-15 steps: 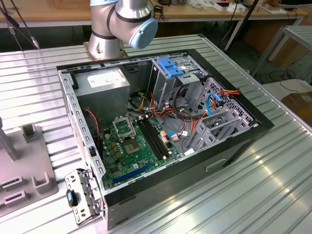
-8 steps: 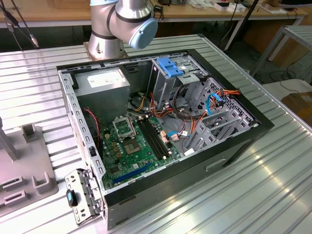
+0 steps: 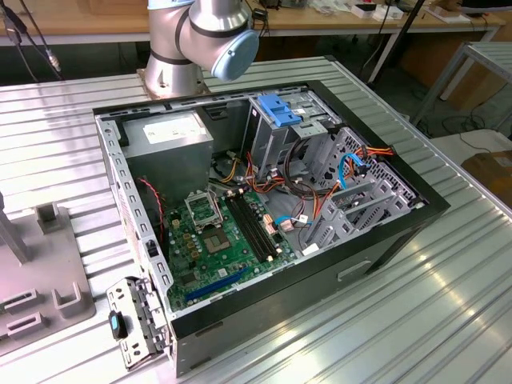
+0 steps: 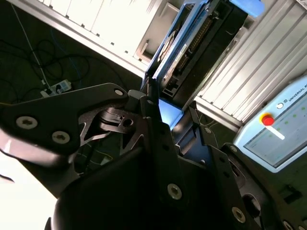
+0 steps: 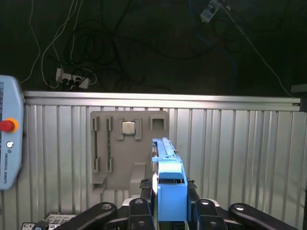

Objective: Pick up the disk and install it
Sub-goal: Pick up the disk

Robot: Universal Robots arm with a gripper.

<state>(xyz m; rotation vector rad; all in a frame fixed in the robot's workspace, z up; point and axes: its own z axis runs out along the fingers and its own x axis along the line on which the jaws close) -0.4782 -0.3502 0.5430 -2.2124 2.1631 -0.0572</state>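
The disk (image 5: 165, 158) is edge-on in the first wrist view, its bright blue carrier rail rising between the black fingers (image 5: 144, 191). My gripper (image 5: 169, 189) is shut on it. In the second wrist view the disk (image 4: 206, 38) is a dark slab with a blue rail along one side and a row of connector pins, clamped at its near end by the gripper (image 4: 163, 103). The disk hangs in the air above the ribbed table's edge. In the exterior view the arm's base joint (image 3: 200, 36) stands behind the open computer case (image 3: 384, 240).
Inside the case are a green motherboard (image 3: 224, 236), loose cables and a metal drive cage (image 3: 276, 132) with a light-blue latch. A grey fixture plate (image 5: 127, 143) lies on the ribbed table (image 3: 448, 320). A teach pendant (image 5: 7, 139) lies at the table's edge. Cables cover the floor.
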